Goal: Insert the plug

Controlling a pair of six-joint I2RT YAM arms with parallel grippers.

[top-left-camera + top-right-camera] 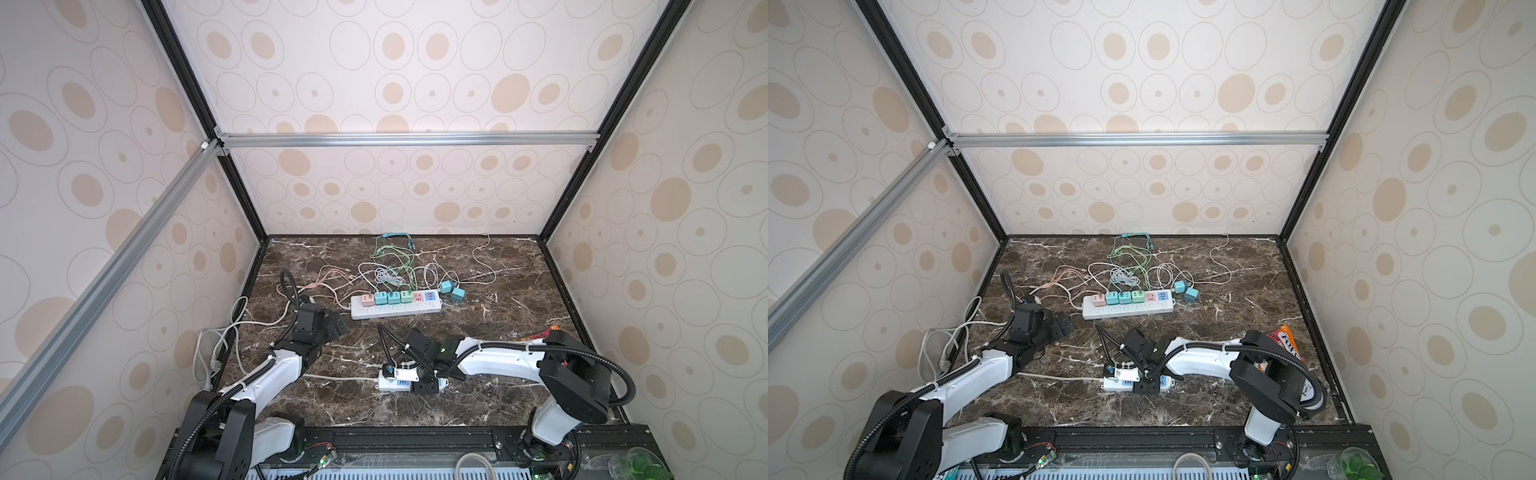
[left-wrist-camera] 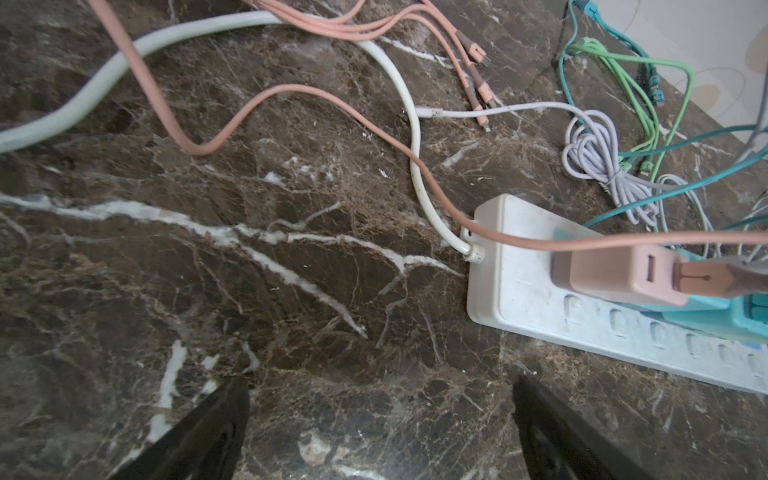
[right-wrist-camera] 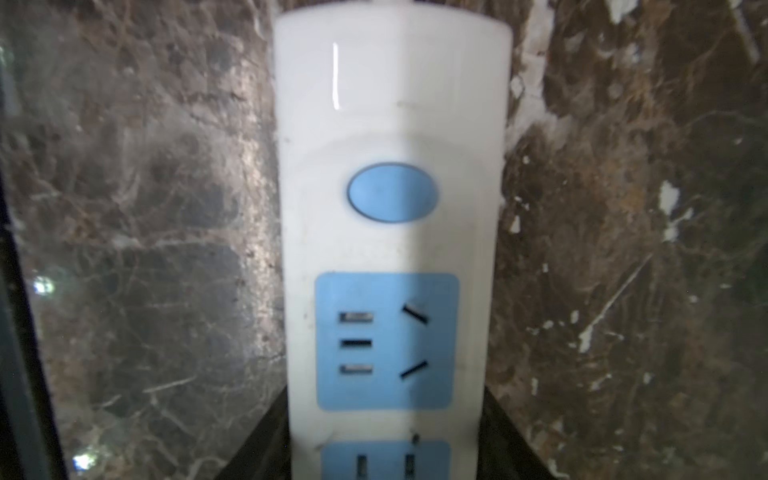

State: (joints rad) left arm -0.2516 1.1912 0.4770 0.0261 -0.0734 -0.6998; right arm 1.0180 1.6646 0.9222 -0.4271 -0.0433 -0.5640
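A small white power strip (image 1: pixel 390 384) with blue sockets (image 3: pixel 386 340) lies near the table's front. My right gripper (image 1: pixel 424 380) straddles it, and its black fingers (image 3: pixel 274 424) press both long sides, shut on the strip. A longer white strip (image 1: pixel 395 309) sits further back with pink, teal and green cube chargers plugged in. Two teal cube plugs (image 1: pixel 452 290) lie loose by its right end. My left gripper (image 2: pixel 380 382) hangs open over bare marble next to that strip's left end (image 2: pixel 523 291), holding nothing.
Pink, white, green and teal cables (image 1: pixel 386 266) tangle behind the long strip. Thick white cords (image 1: pixel 220 345) run along the left wall. An orange snack packet (image 1: pixel 1285 338) lies at the right, partly under my right arm. Patterned walls close three sides.
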